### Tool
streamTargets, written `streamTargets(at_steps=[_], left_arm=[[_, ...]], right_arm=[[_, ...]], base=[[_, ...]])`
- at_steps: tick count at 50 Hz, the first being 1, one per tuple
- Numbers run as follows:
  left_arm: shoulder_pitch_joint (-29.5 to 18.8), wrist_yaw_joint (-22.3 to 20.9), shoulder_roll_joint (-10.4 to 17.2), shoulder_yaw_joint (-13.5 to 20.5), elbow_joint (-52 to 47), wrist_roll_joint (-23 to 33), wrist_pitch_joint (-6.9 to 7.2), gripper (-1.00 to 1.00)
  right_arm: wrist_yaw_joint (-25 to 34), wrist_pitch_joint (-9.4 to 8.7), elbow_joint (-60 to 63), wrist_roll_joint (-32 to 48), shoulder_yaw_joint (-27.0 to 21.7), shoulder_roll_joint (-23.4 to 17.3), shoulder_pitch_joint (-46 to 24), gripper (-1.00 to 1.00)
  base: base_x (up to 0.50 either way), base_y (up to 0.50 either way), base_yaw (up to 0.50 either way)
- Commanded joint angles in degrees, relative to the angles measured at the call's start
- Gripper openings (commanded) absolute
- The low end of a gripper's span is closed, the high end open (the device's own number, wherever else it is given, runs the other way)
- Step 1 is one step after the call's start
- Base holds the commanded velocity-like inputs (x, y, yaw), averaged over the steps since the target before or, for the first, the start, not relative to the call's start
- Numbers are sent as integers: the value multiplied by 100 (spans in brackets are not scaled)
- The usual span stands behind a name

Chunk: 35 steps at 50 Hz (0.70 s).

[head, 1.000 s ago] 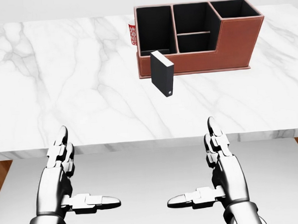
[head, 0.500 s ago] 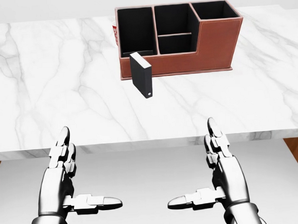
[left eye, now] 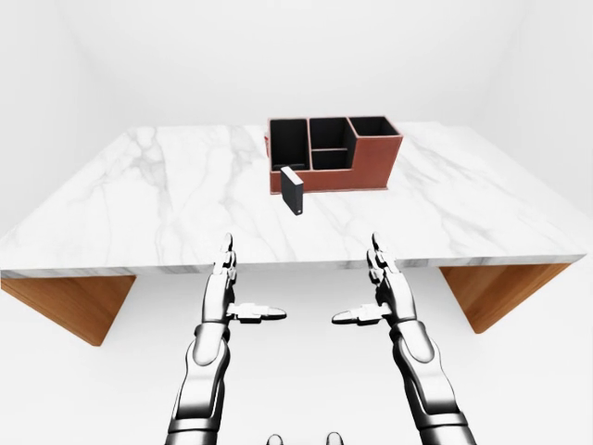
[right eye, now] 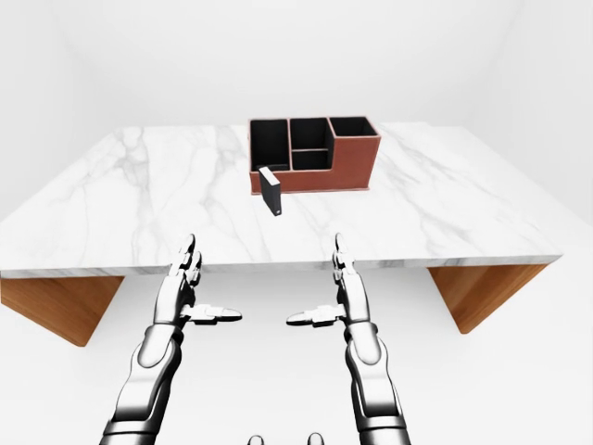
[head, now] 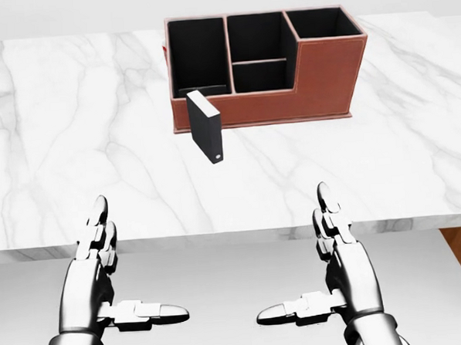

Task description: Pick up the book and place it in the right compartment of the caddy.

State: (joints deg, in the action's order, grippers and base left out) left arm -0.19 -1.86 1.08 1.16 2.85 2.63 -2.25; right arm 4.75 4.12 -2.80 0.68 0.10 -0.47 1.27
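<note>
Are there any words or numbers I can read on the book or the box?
None can be read.
The book has only a small pale round mark near its lower corner, too small to read.
The caddy shows no writing.

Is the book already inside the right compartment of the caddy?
No, the book stands upright on the marble table, just outside the caddy.

book [left eye: 293, 190] upright by caddy [left eye: 335, 155] | table [left eye: 167, 199] marble | both hands open, low
</note>
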Motion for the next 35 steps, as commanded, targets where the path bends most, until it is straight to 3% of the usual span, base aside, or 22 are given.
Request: streamTargets(at_steps=[1, 9, 16, 19, 22, 26, 35], left_arm=[[-20, 1, -6, -3, 47, 12, -35, 100], [-32, 6, -7, -9, 100, 22, -73, 100], [2, 15, -17, -29, 2, 37, -10, 100], [-15, 11, -11, -16, 72, 28, -62, 100], [-19, 11, -10, -17, 99, 31, -86, 100], [8, 14, -18, -30, -2, 39, -11, 100], [-13, 17, -13, -25, 79, 47, -68, 100]], right_arm=[[3, 14, -1, 13, 2, -3, 2, 100], [-20, 24, -26, 43, 3, -5, -17, 100], [-43, 88, -81, 143, 28, -10, -1, 100], [-32, 88, -79, 134, 26, -8, 2, 100], [55, 88, 42, 12, 27, 7, 47, 100], [-15, 88, 12, 125, 36, -7, 30, 100], [-26, 88, -7, 224, 54, -10, 42, 100]], base=[[34, -31, 0], [36, -18, 0], [41, 2, 0], [40, 7, 0], [7, 2, 0], [0, 0, 0], [2, 0, 0]])
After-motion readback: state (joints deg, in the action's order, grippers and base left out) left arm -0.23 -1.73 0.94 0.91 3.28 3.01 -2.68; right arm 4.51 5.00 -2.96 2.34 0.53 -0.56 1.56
